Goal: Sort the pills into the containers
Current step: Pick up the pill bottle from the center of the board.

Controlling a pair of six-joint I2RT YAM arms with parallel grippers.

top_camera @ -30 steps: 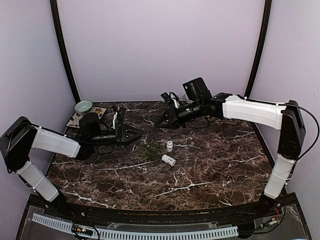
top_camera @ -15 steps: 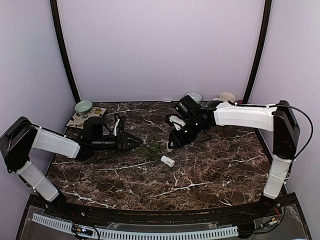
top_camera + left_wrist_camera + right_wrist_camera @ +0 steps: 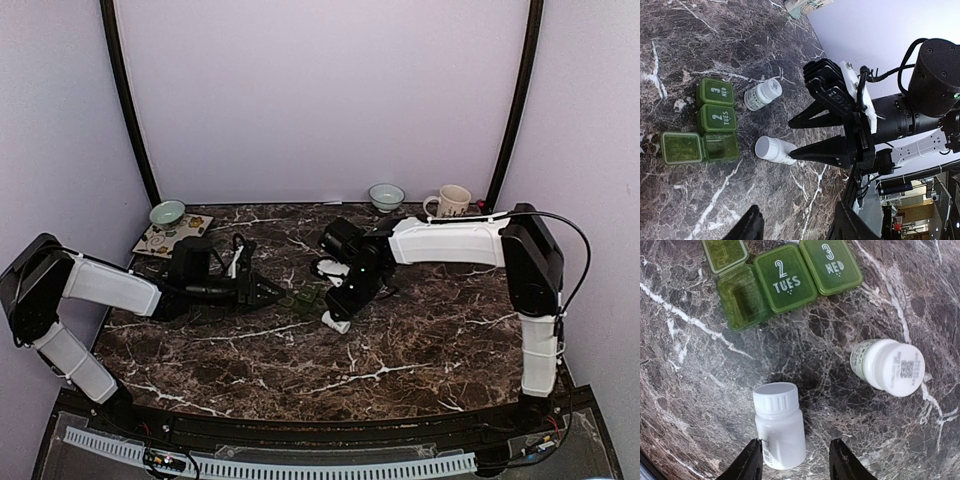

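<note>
A green pill organizer (image 3: 782,277) lies on the marble, with lids marked 2 TUES and 3 WED shut and one compartment (image 3: 742,297) open. A white capped bottle (image 3: 779,425) lies on its side just below it. My right gripper (image 3: 795,442) is open, with its fingers on either side of that bottle's base and a gap on the right. A second white bottle (image 3: 890,365) sits to the right. My left gripper (image 3: 800,220) is open and holds nothing, hovering beside the organizer (image 3: 710,120). No pills are in view.
A teal bowl (image 3: 167,212) and a patterned tile (image 3: 170,236) sit at the back left. Another bowl (image 3: 386,195) and a mug (image 3: 452,201) stand at the back right. The right arm (image 3: 440,242) reaches across the table's middle.
The right arm has swung down from the back of the table to the lying bottle, and its jaws have opened. The left gripper has lowered toward the organizer.
</note>
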